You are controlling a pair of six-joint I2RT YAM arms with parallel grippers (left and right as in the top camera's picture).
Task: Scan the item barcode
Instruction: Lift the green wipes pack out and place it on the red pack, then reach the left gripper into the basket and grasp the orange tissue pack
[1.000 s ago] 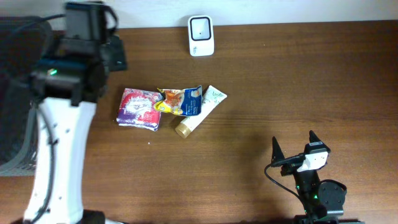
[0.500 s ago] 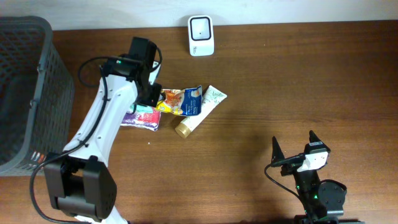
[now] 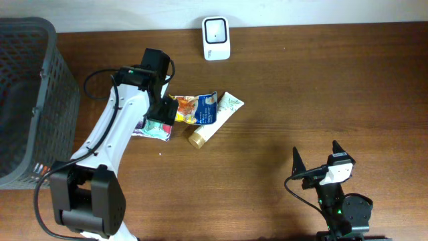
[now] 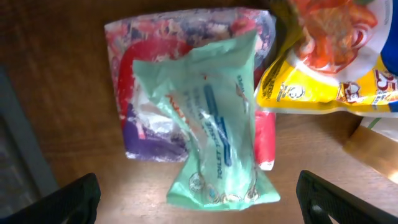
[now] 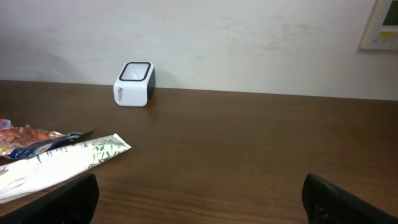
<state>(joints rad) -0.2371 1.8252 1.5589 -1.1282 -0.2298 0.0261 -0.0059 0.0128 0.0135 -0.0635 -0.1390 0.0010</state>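
Left gripper [image 4: 199,198] spread wide above the green wipes packet [image 4: 211,130], packet lying on a red pouch [image 4: 143,81] beside a yellow snack bag [image 4: 323,56], white scanner [image 3: 216,39] well apart at the table's [image 3: 321,80] far edge, right gripper [image 3: 315,150] spread wide, empty.

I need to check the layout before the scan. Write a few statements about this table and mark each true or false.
1. The green packet lies on top of the red and purple packet. True.
2. The scanner sits inside the basket. False: the scanner stands on the table at its far edge, outside the basket.
3. The right hand holds the tube. False: the right hand is open and empty; the tube lies beside the yellow pouch.
4. The left hand is open above the green packet. True.
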